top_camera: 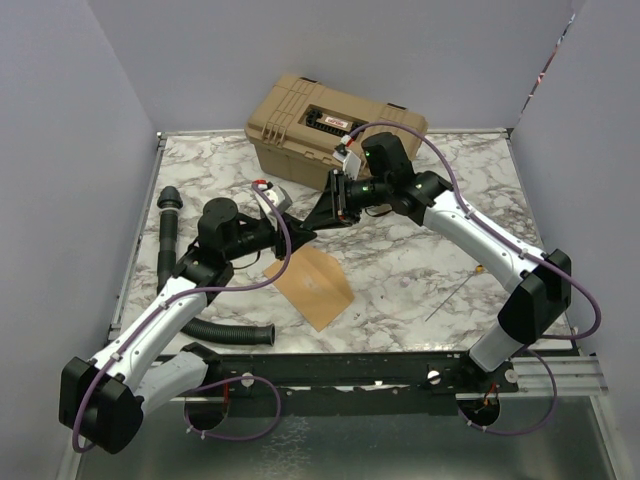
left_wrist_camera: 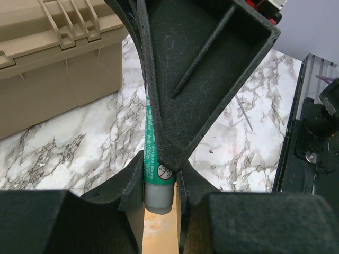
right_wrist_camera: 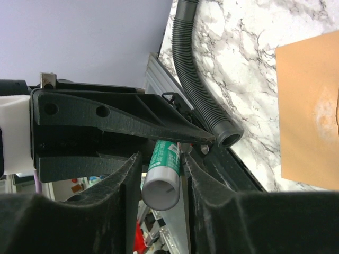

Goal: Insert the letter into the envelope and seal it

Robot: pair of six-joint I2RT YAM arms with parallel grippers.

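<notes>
A tan hard case [top_camera: 300, 120] with a ribbed lid and a dark panel set in it stood at the far side of the marbled surface [top_camera: 420, 250], and I placed everything else by it. Just in front of the case, raised off the surface, I saw a green-and-white glue stick [left_wrist_camera: 157, 159] with a pale end. Left of the case and nearer than it lay a black ribbed hose [top_camera: 166, 245], curving round to an open mouth. Right of the case, well apart and nearer, lay a thin dark rod [top_camera: 447, 300]. Behind the case rose plain lilac-grey walls [top_camera: 300, 50].
</notes>
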